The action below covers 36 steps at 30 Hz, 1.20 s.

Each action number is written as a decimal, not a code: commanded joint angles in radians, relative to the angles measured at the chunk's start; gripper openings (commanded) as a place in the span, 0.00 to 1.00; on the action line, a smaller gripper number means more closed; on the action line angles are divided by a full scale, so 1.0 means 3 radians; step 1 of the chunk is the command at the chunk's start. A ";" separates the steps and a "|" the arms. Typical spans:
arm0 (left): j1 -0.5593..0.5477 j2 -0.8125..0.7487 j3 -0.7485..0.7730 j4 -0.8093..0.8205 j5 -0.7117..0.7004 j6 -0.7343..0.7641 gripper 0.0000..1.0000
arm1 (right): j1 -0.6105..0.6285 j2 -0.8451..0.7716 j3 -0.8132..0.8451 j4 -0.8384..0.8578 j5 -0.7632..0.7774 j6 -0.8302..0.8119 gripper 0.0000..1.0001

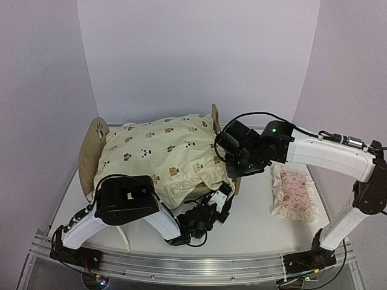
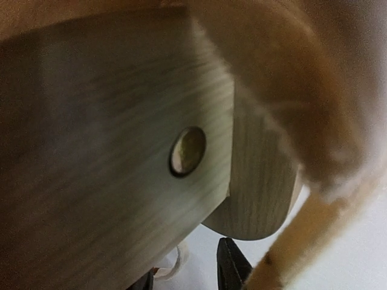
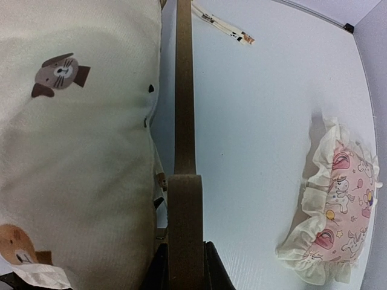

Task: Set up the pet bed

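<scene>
Bed point(image 1: 91, 151) centre-left of overhead view on counter point(image 1: 254, 223), cushion point(image 1: 163, 151) draped over it. Right claw point(image 3: 185, 269) clamped on footboard point(image 3: 183, 121) edge. Left claw point(image 2: 188, 275) low beside bed's near side panel point(image 2: 121, 151); open or gripping, cannot tell: only tips point(image 2: 233, 266) show at frame bottom. Risk: one-sided pull tilts bed, cushion slides off. Pale loop point(image 2: 172, 266) between tips unidentifiable; bed interior hidden under cushion.

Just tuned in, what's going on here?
The right hand is clamped on the flat footboard of the light-wood pet bed, with the cream animal-print ruffled cushion lying on it. The left hand sits low at the bed's near side, grip unclear. The small pink ruffled pillow lies on the table.
</scene>
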 commanded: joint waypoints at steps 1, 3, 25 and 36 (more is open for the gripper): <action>0.0207 0.0028 0.0274 0.0184 -0.0156 0.0056 0.27 | 0.0139 -0.0221 0.0095 0.0035 0.0133 0.0065 0.00; 0.0208 0.0055 0.0328 0.0133 -0.0183 0.0047 0.17 | 0.0140 -0.0217 0.0094 0.0035 0.0135 0.0064 0.00; 0.0204 -0.1140 -0.0566 -0.1188 0.1074 -0.0749 0.00 | 0.0100 -0.0070 -0.0010 0.0071 0.0395 0.0065 0.00; 0.0208 -0.1654 -0.0692 -0.2037 0.1972 -0.1404 0.00 | 0.0002 -0.0029 -0.0271 0.0277 0.0310 0.0165 0.00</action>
